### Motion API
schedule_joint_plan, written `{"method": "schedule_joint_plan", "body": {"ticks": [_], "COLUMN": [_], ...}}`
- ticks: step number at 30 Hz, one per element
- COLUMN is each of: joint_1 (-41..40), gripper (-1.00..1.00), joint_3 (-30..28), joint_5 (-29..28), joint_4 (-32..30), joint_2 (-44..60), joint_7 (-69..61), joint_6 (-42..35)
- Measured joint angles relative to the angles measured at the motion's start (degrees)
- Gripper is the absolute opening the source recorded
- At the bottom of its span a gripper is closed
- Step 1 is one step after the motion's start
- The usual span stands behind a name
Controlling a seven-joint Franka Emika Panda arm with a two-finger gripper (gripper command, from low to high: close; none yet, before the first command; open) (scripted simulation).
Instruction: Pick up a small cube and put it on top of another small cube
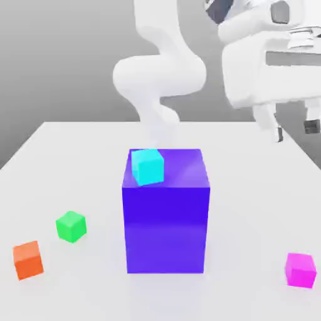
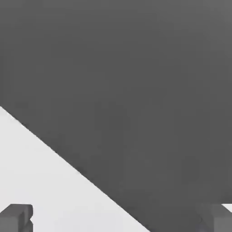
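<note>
Nearest the exterior camera, on the white table (image 1: 63, 144), the magenta cube (image 1: 300, 270) is sitting alone toward that view's right, well apart from everything else. I am judging it light, rigid and glossy, so possibly a little slippery; I am planning to take it across two opposite flat faces, low and centred, so it is not twisting as it lifts. Off to the left, the orange cube (image 1: 27, 259) is resting near the front edge, and the green cube (image 1: 71, 226), my target, is lying just behind it. Between them and the magenta one, the big blue-purple block (image 1: 165, 213) is standing, carrying the cyan cube (image 1: 148, 167) on its top. Farther back and high above the table, I am holding my gripper (image 1: 293, 127) with fingers (image 1: 311, 125) spread wide, gripping nothing.
</note>
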Motion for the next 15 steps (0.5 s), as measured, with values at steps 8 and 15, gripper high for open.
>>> {"method": "schedule_joint_plan", "body": {"ticks": [8,15], "joint_1": [6.72,10.74], "gripper": [0.00,0.00], "joint_3": [3.45,2.78], "joint_5": [-4.00,-10.66], "joint_4": [-2.12,-1.78], "joint_2": [16.66,31.28], "joint_7": [-8.96,-10.02], "joint_6": [6.43,14.40]}}
